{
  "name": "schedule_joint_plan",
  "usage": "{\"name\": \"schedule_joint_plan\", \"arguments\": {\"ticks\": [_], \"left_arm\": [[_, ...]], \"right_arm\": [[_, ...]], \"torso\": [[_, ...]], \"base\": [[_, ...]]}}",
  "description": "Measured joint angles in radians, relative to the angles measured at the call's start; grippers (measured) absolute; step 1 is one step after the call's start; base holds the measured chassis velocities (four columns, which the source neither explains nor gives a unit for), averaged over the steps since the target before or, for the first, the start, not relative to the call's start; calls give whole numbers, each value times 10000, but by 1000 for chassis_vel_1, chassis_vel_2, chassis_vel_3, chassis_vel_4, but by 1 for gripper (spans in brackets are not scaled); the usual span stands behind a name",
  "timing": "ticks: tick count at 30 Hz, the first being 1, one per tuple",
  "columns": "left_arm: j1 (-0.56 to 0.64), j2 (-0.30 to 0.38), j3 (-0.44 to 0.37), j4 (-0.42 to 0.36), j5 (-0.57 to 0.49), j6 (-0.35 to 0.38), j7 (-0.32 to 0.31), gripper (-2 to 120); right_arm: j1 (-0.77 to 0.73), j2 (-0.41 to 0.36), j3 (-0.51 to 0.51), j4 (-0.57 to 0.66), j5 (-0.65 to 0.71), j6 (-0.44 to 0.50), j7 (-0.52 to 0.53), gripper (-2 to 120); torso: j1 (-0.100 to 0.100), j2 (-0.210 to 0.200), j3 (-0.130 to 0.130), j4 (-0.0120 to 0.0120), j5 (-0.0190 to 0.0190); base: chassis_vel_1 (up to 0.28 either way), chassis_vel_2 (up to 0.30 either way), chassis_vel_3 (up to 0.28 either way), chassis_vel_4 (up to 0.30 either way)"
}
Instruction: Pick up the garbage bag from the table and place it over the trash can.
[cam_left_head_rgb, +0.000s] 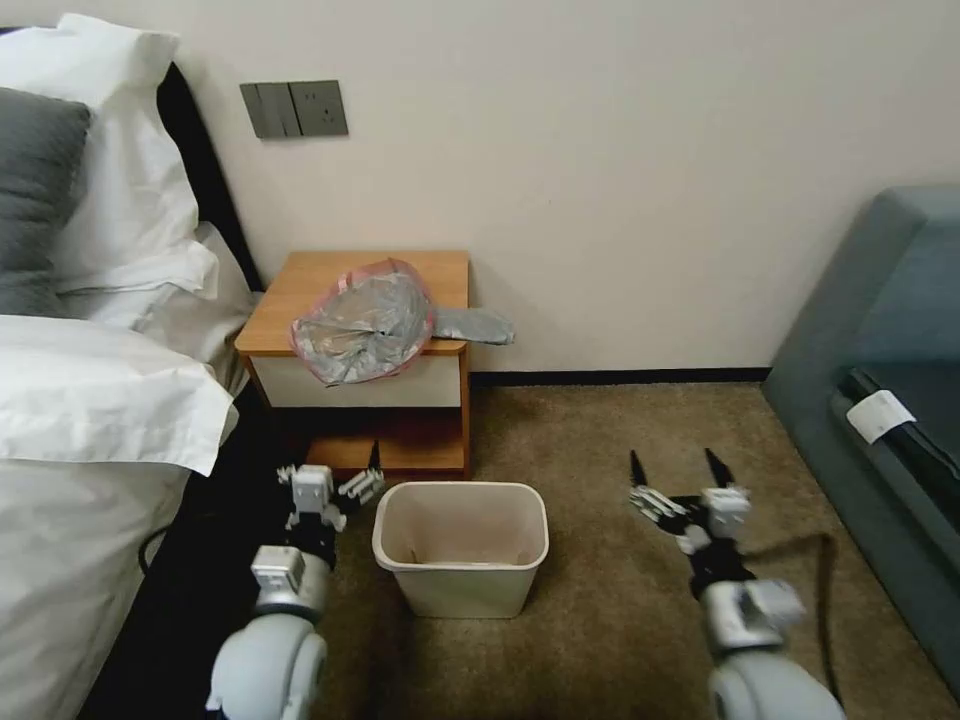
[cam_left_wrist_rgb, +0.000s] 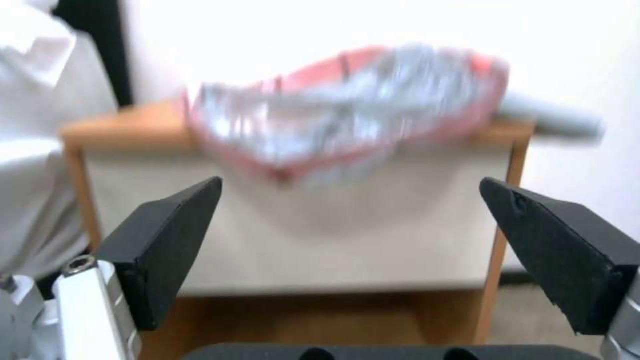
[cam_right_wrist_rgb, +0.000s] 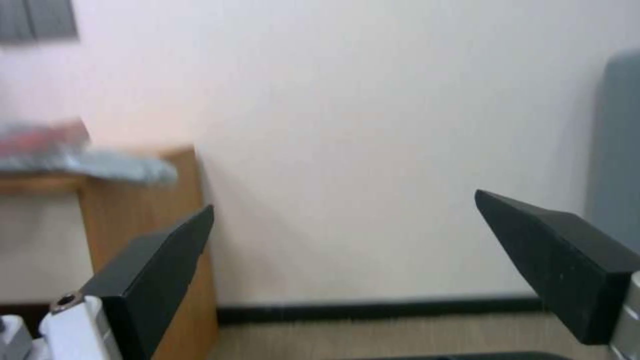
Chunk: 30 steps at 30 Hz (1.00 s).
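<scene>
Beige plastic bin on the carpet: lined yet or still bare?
Bare. The beige plastic bin stands upright and empty; the crinkly grey plastic bag with pink rim lies on the orange-brown wooden nightstand.

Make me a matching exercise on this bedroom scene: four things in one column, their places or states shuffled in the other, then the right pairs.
Things:
1. garbage bag
2. trash can
3. left gripper
4. right gripper

Places or states:
A. on the carpet in front of the table, nothing in it
B. open, over the carpet, to the right of the trash can
C. on the table top, one edge hanging over the drawer front
D. open, low beside the trash can's left side, near the table's shelf

Pairs: 1-C, 2-A, 3-D, 4-B
</scene>
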Motion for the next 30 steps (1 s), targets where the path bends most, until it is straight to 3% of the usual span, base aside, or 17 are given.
{"name": "schedule_joint_plan", "arguments": {"ticks": [5, 8, 10, 14, 16, 17, 21, 23, 25, 26, 28, 30], "left_arm": [[-398, 1008, 371, -215, -1288, -184, -430, 97], [-459, 1005, 482, -72, -1372, -76, -498, 97], [-539, 962, 417, -10, -1285, -46, -574, 97], [-422, 945, 365, -31, -1041, -28, -705, 97], [-83, 769, 350, -45, -209, 78, -1133, 97], [-83, 769, 350, -45, -209, 78, -1133, 97], [486, 358, 409, 60, 444, 108, -1516, 98], [580, 307, 420, 91, 525, 76, -1546, 98], [727, 200, 447, 200, 720, -43, -1578, 98], [727, 200, 447, 200, 720, -43, -1578, 98], [722, 113, 478, 268, 798, -81, -1641, 98], [691, 105, 489, 306, 811, -81, -1661, 98]], "right_arm": [[102, -6, 13, -29, -192, 385, -209, 100], [298, -137, -20, -82, -395, 407, -127, 100], [685, -340, -51, -265, -918, 824, -63, 100], [1195, -726, -117, -486, -1732, 1212, 89, 100], [1719, -1206, -362, -766, -3057, 1119, 672, 100], [1719, -1206, -362, -766, -3057, 1119, 672, 100], [2996, -2010, -998, -1830, -5359, 1617, 1815, 100], [3240, -2226, -1151, -1998, -5836, 1603, 1973, 100], [3913, -2779, -1454, -2266, -7636, 1405, 2122, 100], [3913, -2779, -1454, -2266, -7636, 1405, 2122, 100], [4799, -3120, -1806, -2627, -9134, 1336, 2101, 100], [5210, -3270, -2084, -2818, -9516, 1137, 2116, 100]], "torso": [[0, 0, 0, 3, 16], [0, 0, 1, 4, -2], [0, 0, 1, 3, 14], [0, 0, 1, 4, 10], [0, 0, 1, 4, 8], [0, 0, 1, 4, 8], [0, -1, 2, 6, 14], [0, 0, 2, 7, 12], [0, -1, 2, 3, 11], [0, -1, 2, 3, 11], [0, -1, 2, 3, 8], [0, -1, 2, 4, 11]], "base": [[0, 0, 0, 0], [0, 0, 0, 0], [0, 0, 0, 0], [0, 0, 0, 0], [0, 0, 0, 0], [0, 0, 0, 0], [0, 0, 0, 0], [0, 0, 0, 0], [0, 0, 0, 0], [0, 0, 0, 0], [0, 0, 0, 0], [0, 0, 0, 0]]}}
